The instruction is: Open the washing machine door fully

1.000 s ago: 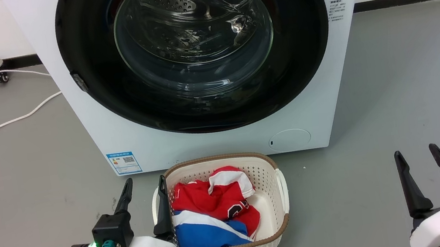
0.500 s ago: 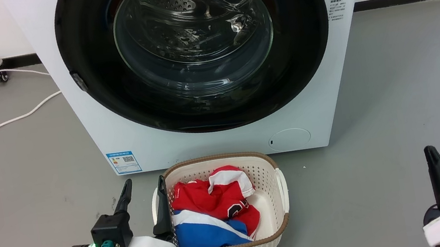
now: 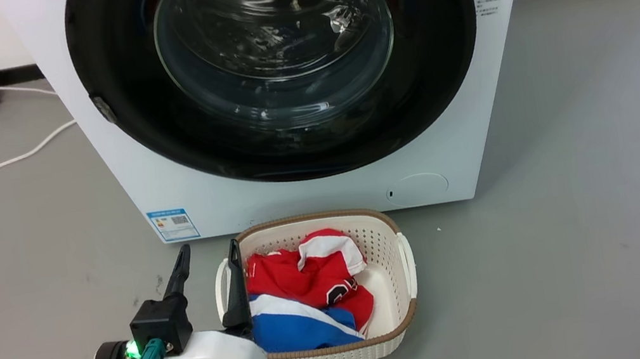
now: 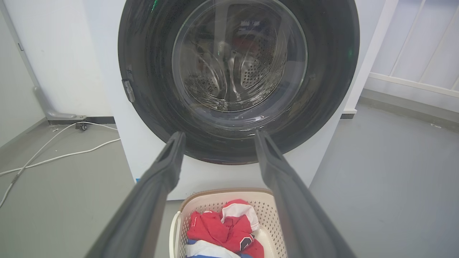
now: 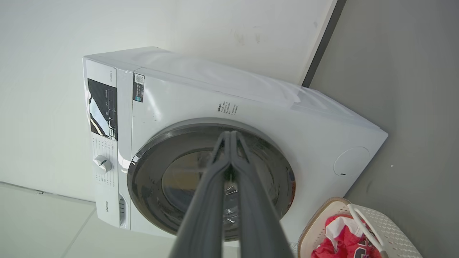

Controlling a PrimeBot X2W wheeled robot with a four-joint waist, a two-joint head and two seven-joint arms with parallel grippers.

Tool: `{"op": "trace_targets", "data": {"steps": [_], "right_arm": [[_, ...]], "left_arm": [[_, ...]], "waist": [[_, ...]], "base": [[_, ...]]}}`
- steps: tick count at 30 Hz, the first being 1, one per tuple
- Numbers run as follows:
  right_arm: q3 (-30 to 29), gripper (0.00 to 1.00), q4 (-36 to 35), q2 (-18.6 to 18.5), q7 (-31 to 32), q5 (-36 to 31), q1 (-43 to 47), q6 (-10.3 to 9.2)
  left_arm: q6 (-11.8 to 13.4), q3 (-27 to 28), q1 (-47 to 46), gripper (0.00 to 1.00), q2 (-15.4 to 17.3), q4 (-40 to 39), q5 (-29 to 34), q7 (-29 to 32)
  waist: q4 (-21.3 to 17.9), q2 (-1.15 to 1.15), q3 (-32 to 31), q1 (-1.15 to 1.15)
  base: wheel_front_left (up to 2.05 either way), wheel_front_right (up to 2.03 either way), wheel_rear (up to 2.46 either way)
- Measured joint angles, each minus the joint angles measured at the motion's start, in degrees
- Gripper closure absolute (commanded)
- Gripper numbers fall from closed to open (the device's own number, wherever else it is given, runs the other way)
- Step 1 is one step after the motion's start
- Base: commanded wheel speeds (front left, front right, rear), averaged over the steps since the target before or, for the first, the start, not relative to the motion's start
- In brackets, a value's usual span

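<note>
Head view: the big round glossy black washing machine door (image 3: 276, 64), with its clear glass bowl, sits at 12 o'clock, flush against the white box-shaped washing machine (image 3: 179, 182). Nothing is opened yet, so the whole swing is left. My left jaws, at 7 o'clock, stand wide and empty beside the cream perforated plastic basket (image 3: 348, 355).

Left wrist view: the door is dead ahead, and the basket at 6 o'clock may crowd my approach.

Right wrist view: my right jaws are pressed together on nothing, pointing at the door.

Grey floor (image 3: 581, 164), washing machine (image 3: 310, 199), laundry basket (image 3: 379, 247), white cable (image 3: 3, 164)
</note>
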Motion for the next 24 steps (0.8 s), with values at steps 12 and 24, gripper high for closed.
{"op": "trace_targets", "data": {"steps": [12, 24], "right_arm": [[-5.31, 1.0, 16.41, -10.28, 10.93, 4.74, -21.04, -0.01], [1.83, 1.0, 28.39, -20.19, 28.62, 3.07, -44.53, -0.01]], "left_arm": [[1.88, -1.87, -4.34, 0.0, -0.07, -4.28, -0.49, -0.01], [3.68, -5.56, -8.33, 0.0, -0.08, -7.15, -1.0, -0.01]], "waist": [[0.14, 0.0, 7.8, 0.0], [2.28, 0.0, 15.88, 0.01]], "base": [[0.0, 0.0, 0.0], [0.0, 0.0, 0.0]]}}
